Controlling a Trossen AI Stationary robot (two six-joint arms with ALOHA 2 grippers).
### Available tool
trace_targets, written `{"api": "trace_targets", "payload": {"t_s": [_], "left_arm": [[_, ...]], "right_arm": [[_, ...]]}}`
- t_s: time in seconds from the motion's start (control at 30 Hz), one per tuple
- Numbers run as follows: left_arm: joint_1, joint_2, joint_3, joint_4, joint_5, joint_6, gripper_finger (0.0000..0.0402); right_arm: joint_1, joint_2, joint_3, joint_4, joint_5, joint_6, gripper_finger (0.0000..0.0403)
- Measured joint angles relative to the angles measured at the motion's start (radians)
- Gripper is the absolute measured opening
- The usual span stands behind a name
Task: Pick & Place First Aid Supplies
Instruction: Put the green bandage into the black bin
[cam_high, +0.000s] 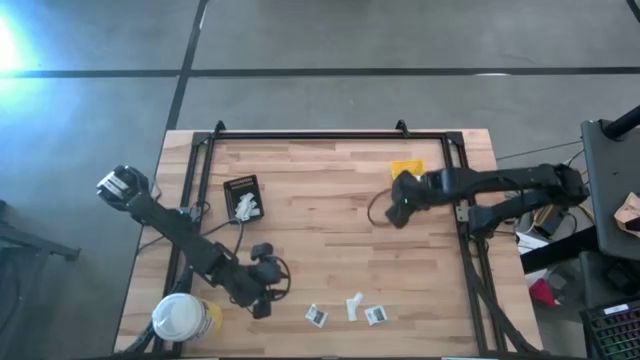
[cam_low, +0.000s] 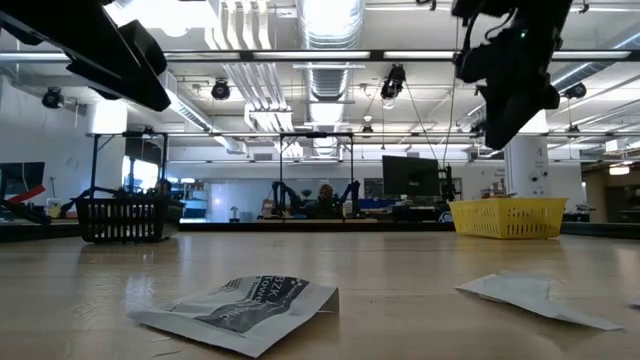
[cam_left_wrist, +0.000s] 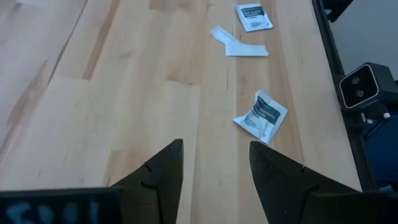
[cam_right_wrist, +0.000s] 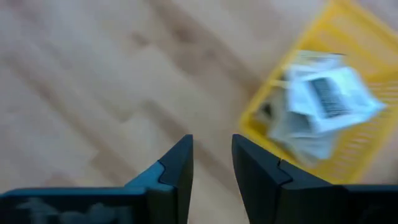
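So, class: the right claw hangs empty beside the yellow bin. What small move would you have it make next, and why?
Probably swing the right claw toward the near edge of the table, over the loose packets. Its fingers hold nothing, the yellow bin already has packets in it, and three supplies lie unpicked. The left claw waits open near them.

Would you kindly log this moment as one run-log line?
right gripper: open, empty, beside yellow bin | left gripper: open, facing packets | packets in black tray

The right arm covers most of the yellow bin (cam_high: 405, 167) in the high view. The packets (cam_right_wrist: 323, 99) inside the bin are blurred in the right wrist view; their print is unreadable.
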Motion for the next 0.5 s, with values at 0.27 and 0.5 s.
{"api": "trace_targets", "payload": {"t_s": [0.27,0.5], "left_arm": [[0.0,0.063,0.0,0.064,0.015,0.0,0.0176],[0.0,0.123,0.02,0.133,0.029,0.049,0.0176]], "right_arm": [[0.249,0.0,0.0,0.175,0.003,0.107,0.0093],[0.383,0.002,-0.001,0.386,0.003,0.101,0.0082]]}}
